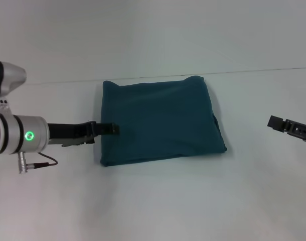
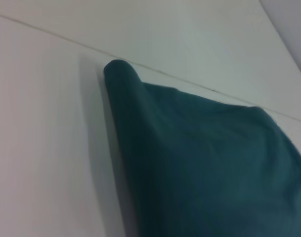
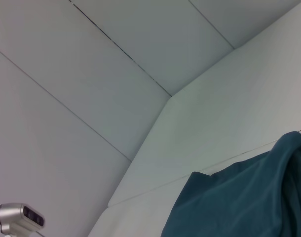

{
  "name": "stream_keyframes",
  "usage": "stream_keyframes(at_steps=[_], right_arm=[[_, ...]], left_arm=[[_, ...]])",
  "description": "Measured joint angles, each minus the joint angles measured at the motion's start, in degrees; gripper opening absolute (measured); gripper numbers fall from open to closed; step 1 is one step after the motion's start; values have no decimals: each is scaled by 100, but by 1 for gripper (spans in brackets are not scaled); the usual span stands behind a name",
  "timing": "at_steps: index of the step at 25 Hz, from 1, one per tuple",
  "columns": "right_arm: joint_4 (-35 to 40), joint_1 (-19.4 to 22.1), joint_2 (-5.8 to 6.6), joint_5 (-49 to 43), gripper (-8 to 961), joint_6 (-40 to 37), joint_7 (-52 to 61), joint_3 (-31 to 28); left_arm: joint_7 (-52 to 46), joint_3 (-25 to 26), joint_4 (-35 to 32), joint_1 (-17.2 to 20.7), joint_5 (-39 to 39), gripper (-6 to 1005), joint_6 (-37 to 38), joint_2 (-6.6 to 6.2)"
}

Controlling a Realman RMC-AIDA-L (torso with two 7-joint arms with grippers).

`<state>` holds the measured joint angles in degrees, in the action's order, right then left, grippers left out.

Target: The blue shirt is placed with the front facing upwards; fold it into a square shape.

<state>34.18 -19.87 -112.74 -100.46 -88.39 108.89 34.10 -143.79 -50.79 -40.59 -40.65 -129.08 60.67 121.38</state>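
At the centre of the white desk, the blue shirt lies folded into a near-square, plain side up, apparently finished. The left gripper reaches over its left edge, perhaps to press or straighten the fold; whether its fingers are apart cannot be told. The right gripper waits well off right, equally unreadable. Nothing obstructs either arm.

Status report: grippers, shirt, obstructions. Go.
Left gripper at the blue shirt's left edge, tips over the cloth. Right gripper parked off to the right, clear of it. Shirt folded into a rough square, plain side up. Nothing in the way.
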Motion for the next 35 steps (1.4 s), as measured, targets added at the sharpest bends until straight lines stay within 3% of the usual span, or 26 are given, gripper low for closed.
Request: stream_keyframes(at_steps=[21, 30, 35], right_arm=[[-26, -5, -2, 0, 599, 43, 0, 0], [-84, -31, 2, 0, 600, 90, 0, 0], [-87, -60, -2, 0, 600, 94, 4, 0]], left_arm=[[42, -345, 1032, -608, -153, 922, -846, -28], [-1, -450, 1147, -797, -151, 923, -874, 11], [-95, -559, 1156, -884, -156, 791, -888, 3]])
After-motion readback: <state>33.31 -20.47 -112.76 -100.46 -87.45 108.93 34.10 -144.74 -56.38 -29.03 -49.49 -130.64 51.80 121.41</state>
